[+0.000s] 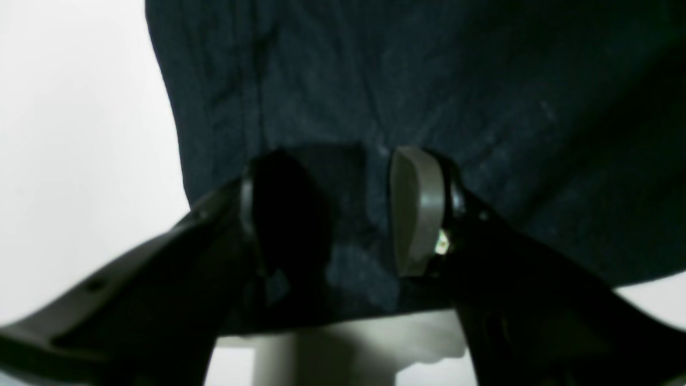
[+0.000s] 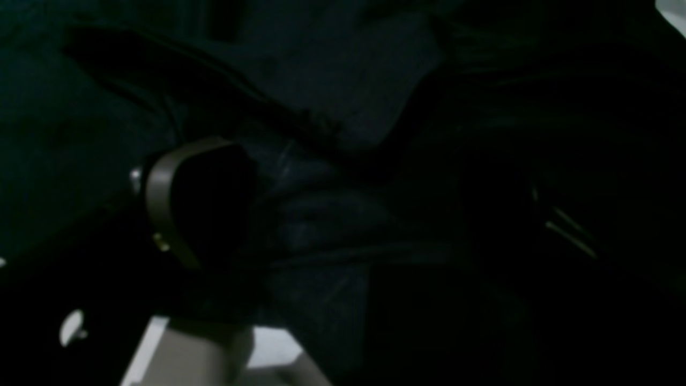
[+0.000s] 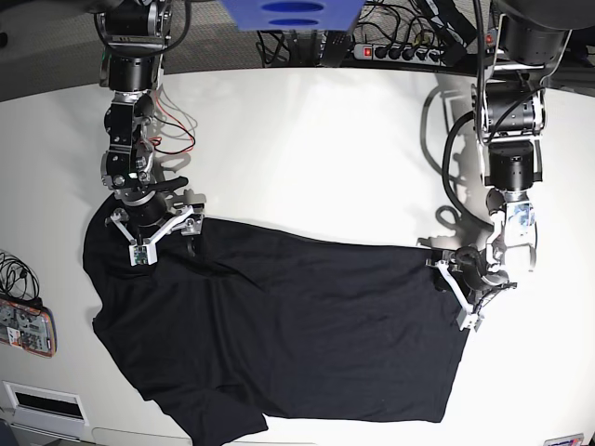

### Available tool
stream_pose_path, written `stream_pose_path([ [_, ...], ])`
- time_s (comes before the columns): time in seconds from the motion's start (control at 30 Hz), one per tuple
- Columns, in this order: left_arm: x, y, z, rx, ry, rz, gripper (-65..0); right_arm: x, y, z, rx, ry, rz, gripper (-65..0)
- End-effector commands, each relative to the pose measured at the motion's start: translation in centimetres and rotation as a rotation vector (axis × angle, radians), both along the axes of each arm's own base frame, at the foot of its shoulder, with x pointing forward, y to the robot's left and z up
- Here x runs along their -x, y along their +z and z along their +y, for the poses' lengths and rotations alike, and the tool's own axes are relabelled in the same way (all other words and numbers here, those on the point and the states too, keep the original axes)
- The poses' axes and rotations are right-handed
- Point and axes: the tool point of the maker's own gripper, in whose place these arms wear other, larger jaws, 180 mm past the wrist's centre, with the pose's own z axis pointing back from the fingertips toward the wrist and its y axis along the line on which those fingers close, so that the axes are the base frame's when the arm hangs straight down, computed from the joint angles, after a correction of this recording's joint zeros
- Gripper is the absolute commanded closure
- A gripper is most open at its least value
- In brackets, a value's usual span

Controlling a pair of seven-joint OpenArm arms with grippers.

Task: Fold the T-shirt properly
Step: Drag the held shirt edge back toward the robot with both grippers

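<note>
The black T-shirt (image 3: 297, 325) lies spread across the white table (image 3: 307, 149), with a sleeve at the bottom near the front edge. On the base view's right, my left gripper (image 3: 474, 283) sits at the shirt's right edge. In the left wrist view its jaws (image 1: 353, 214) stand apart astride the T-shirt (image 1: 429, 80), with cloth filling the gap. On the base view's left, my right gripper (image 3: 160, 234) rests on the shirt's upper left corner. The right wrist view shows that gripper (image 2: 348, 214) open wide over rumpled T-shirt (image 2: 321, 80) cloth.
A power strip (image 3: 409, 51) with cables and a blue object (image 3: 293, 14) sit beyond the table's far edge. Red and black wires (image 3: 172, 135) trail beside the left-side arm. A small device (image 3: 23, 325) hangs at the left edge, with a white box (image 3: 42, 404) below it.
</note>
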Motion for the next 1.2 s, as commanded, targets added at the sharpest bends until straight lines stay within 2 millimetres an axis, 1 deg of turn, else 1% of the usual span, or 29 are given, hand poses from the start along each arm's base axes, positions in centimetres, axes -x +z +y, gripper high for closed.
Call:
stream_pose_path([
  [0.0, 1.9, -1.8, 1.0, -0.048, -0.004, 0.115, -28.5, 3.4, -3.5, -0.2, 0.051, 0.028, 0.196, -62.1],
  [0.03, 2.6, -2.7, 1.2, -0.061, -0.010, 0.146, -28.5, 3.4, -3.5, -0.2, 0.051, 0.028, 0.196, -62.1],
  [0.07, 2.8, -3.2, 1.4, -0.082, -0.015, 0.160, -28.5, 3.4, -3.5, -0.1, 0.050, 0.028, 0.196, -62.1],
  [0.17, 3.1, -4.1, 2.3, -0.121, 0.020, 0.161, -28.5, 3.4, -3.5, -0.1, 0.050, 0.028, 0.196, -62.1],
  [0.2, 3.0, -4.1, 2.4, -0.123, 0.027, 0.149, -28.5, 3.4, -3.5, -0.1, 0.050, 0.028, 0.196, -62.1],
  [0.33, 3.9, -4.9, 2.5, -0.125, 0.033, 0.160, -28.5, 3.4, -3.5, -0.1, 0.050, 0.028, 0.196, -62.1],
  [0.63, 4.3, -5.1, 2.5, -0.124, 0.034, 0.168, -28.5, 3.4, -3.5, -0.1, 0.050, 0.028, 0.196, -62.1],
  [0.67, 4.5, -5.3, 2.5, -0.124, 0.033, 0.172, -28.5, 3.4, -3.5, -0.1, 0.050, 0.028, 0.196, -62.1],
  [0.7, 5.2, -5.8, 2.5, -0.125, 0.035, 0.187, -28.5, 3.4, -3.5, -0.1, 0.050, 0.028, 0.198, -62.1],
  [0.73, 5.5, -6.0, 2.6, -0.129, 0.037, 0.188, -28.5, 3.4, -3.5, -0.1, 0.050, 0.028, 0.198, -62.1],
  [0.9, 7.1, -6.2, 2.5, -0.154, 0.017, 0.195, -28.5, 3.5, -3.6, -0.1, 0.050, 0.028, 0.199, -62.1],
  [0.97, 7.6, -5.8, 2.9, -0.160, 0.034, 0.200, -28.5, 3.6, -3.7, -0.2, 0.050, 0.028, 0.204, -62.1],
  [1.0, 7.9, -5.6, 3.3, -0.162, 0.048, 0.200, -28.5, 3.9, -3.9, -0.2, 0.051, 0.029, 0.214, -62.1],
  [1.07, 8.4, -5.0, 3.7, -0.170, 0.062, 0.194, -28.5, 5.4, -4.8, -0.2, 0.055, 0.031, 0.263, -62.1],
  [1.13, 9.0, -4.7, 3.9, -0.183, 0.062, 0.198, -28.5, 5.5, -4.3, -0.2, 0.065, 0.036, 0.261, -62.1],
  [1.17, 9.3, -4.6, 3.9, -0.189, 0.061, 0.201, -28.5, 5.3, -3.6, -0.2, 0.071, 0.039, 0.243, -62.1],
])
